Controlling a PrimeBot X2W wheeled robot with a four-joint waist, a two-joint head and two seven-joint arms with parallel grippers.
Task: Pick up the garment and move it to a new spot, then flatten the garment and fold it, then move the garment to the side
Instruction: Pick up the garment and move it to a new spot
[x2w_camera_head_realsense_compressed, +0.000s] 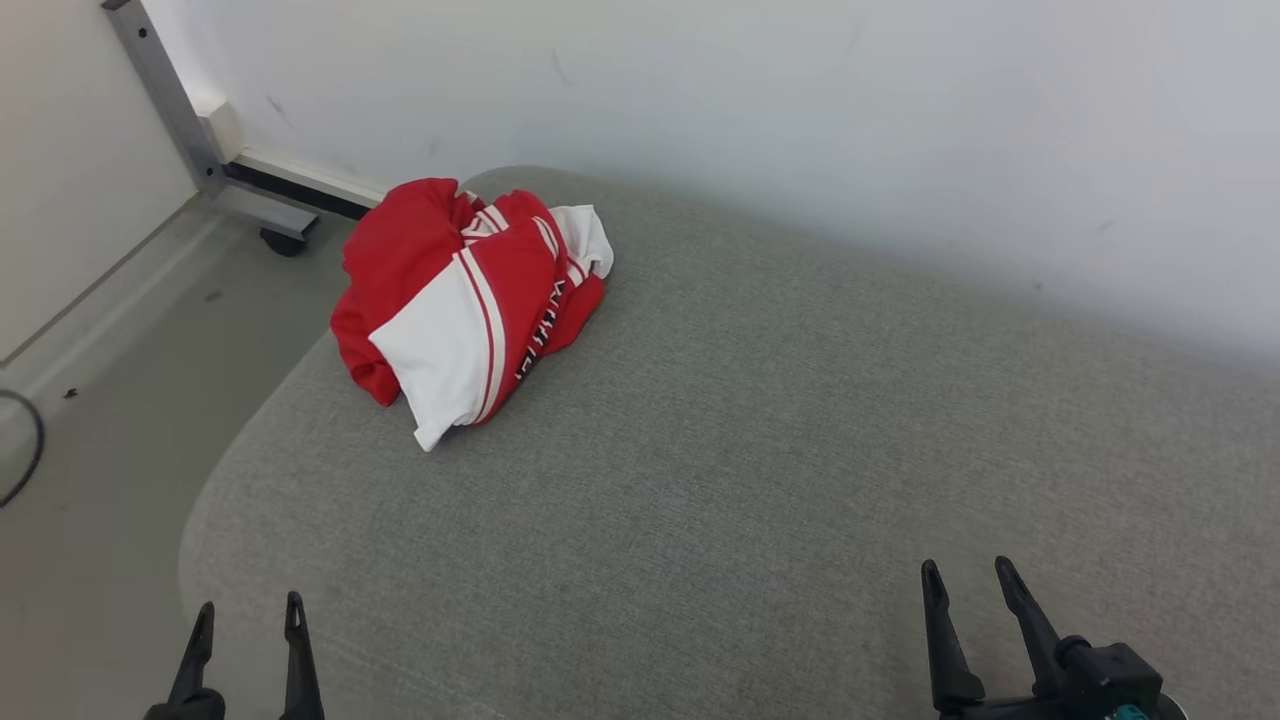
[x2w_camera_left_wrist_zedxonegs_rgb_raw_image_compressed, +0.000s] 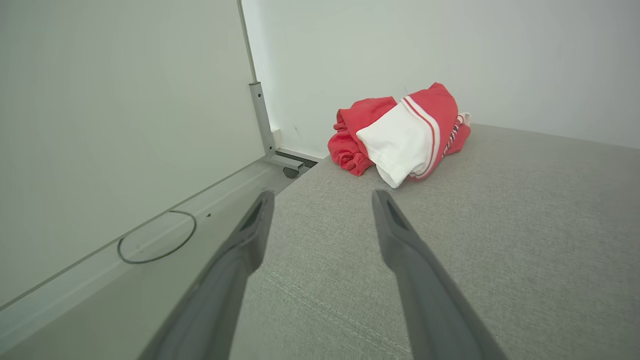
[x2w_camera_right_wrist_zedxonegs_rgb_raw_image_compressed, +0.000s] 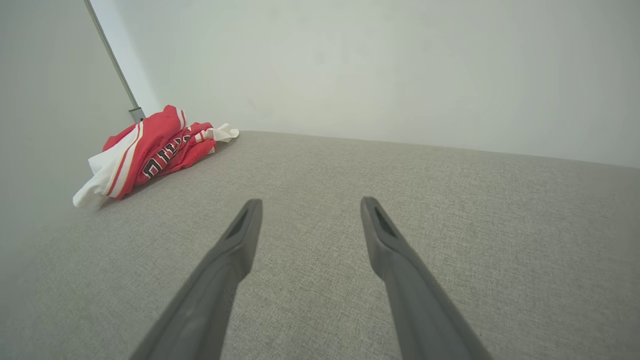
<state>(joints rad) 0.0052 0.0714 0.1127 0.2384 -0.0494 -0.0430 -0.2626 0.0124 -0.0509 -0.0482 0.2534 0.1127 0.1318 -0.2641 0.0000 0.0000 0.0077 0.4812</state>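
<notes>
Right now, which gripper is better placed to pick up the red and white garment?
Left, likely. The crumpled red and white garment lies at the far left of the grey fabric surface, nearer the left gripper; the right gripper would have to reach across.

Grey fabric cushion (x2w_camera_head_realsense_compressed: 760, 480), crumpled red-and-white garment (x2w_camera_head_realsense_compressed: 465, 300) near its far-left corner.

Illegible lettering
Dark white-edged letters (x2w_camera_right_wrist_zedxonegs_rgb_raw_image_compressed: 161, 158) are running across the crumpled garment (x2w_camera_right_wrist_zedxonegs_rgb_raw_image_compressed: 137, 142), too bunched to read.
</notes>
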